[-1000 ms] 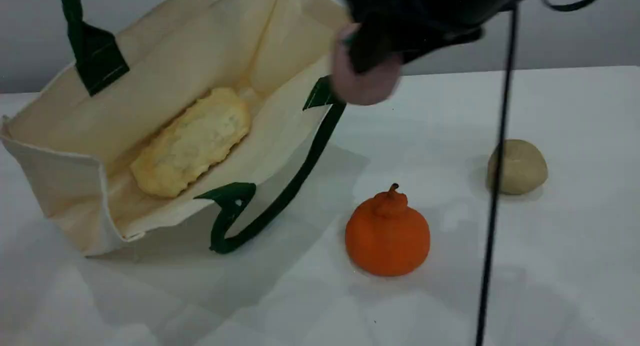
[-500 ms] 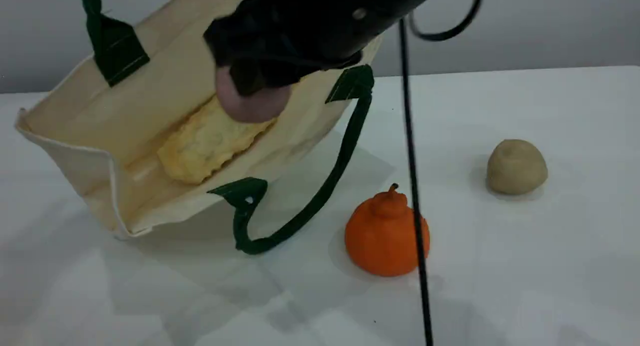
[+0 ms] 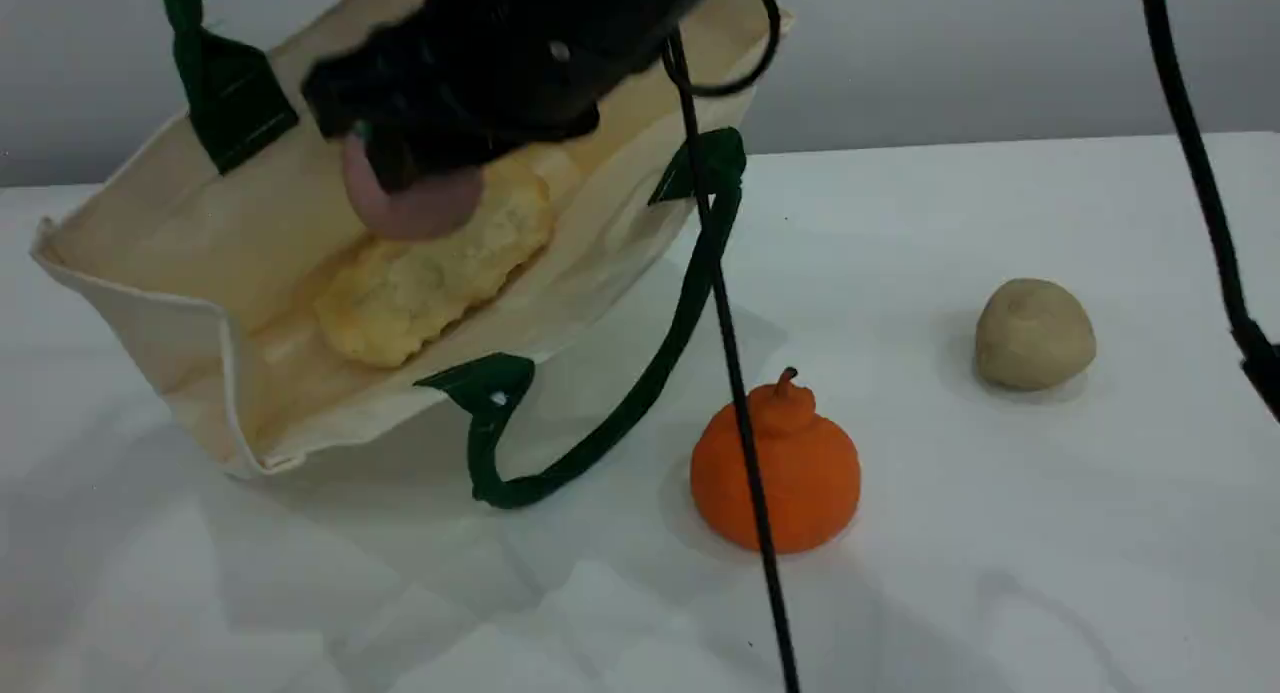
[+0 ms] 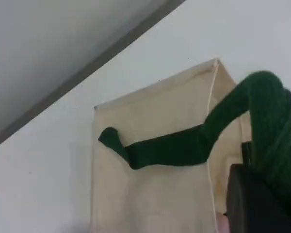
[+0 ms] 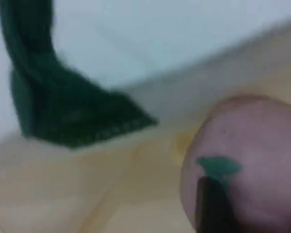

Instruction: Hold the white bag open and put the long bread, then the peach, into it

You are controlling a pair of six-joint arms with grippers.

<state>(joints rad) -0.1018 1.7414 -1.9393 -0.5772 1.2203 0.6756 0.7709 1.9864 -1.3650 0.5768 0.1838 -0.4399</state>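
Inside the open mouth of the bag, my right gripper is pinching the peach between its fingers. The peach hangs over the far end of the bread; I cannot tell whether the two touch. The right wrist view shows the peach close up, my dark fingertip pressed against it just below its green leaf mark, the only marking I can make out.

The bag lies tilted on the table, its mouth facing the camera. The bread rests lengthwise on the bag's lower wall, pale bumpy side up.

My left gripper is pressed together on the bag's upper handle. That handle runs up out of the scene view from a green patch on the raised wall. The lower handle sags in a loop onto the table in front of the bag.

Count:
- One bag, with two handles.
- One bread and one peach, both within the bag's mouth.
- One orange fruit, on the table beside the bag, just beyond the lower handle's loop.
- One beige lump, well apart from the bag, further out than the orange fruit.
- Two black cables: one crosses in front of the bag's rim and the orange fruit, the other hangs well apart from the bag.
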